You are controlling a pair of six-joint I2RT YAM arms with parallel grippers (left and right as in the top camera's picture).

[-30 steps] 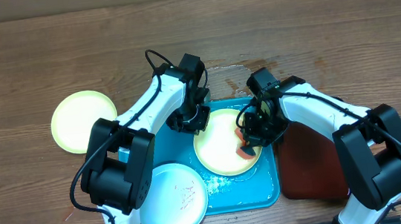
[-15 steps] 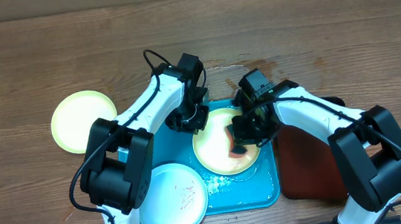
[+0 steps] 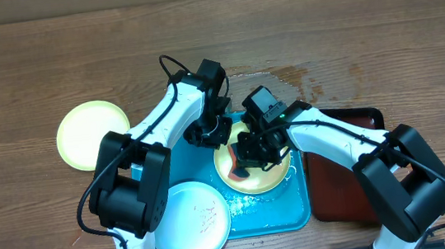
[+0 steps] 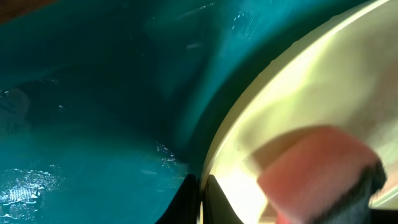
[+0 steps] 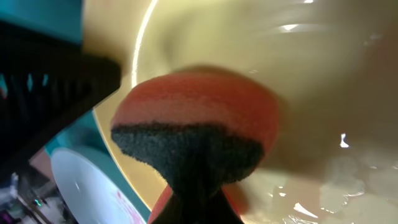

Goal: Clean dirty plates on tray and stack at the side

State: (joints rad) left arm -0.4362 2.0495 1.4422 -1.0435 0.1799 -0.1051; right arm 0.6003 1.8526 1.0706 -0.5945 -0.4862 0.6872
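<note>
Since the earlier overhead frames, the right gripper [image 3: 250, 153] has travelled leftward across the yellow-green plate [image 3: 267, 183], carrying the sponge [image 5: 199, 118] from the plate's right portion to its left-centre. The right arm has swung with it, uncovering more of the dark red-brown tray [image 3: 341, 191]. The left gripper [image 3: 217, 135] has not shifted.

Current state:

1. The yellow-green plate lies inside the turquoise tray [image 3: 286, 214], in its far half.
2. Left gripper: fingers [image 4: 186, 200] closed together on the plate's far-left rim, with the thin rim edge pinched between them.
3. Right gripper: fingers clamped on the sponge, which is squeezed at its dark scouring layer. The pink foam face is pressed against the wet plate surface.
4. A second yellow-green plate [image 3: 91, 136] rests on the table [image 3: 379, 33], well to the left of the tray.
5. The pale blue-white plate [image 3: 188, 226], bearing faint reddish marks, sits at the tray's near-left corner and overlaps its edge.
6. The dark red-brown tray lies just right of the turquoise tray
</note>
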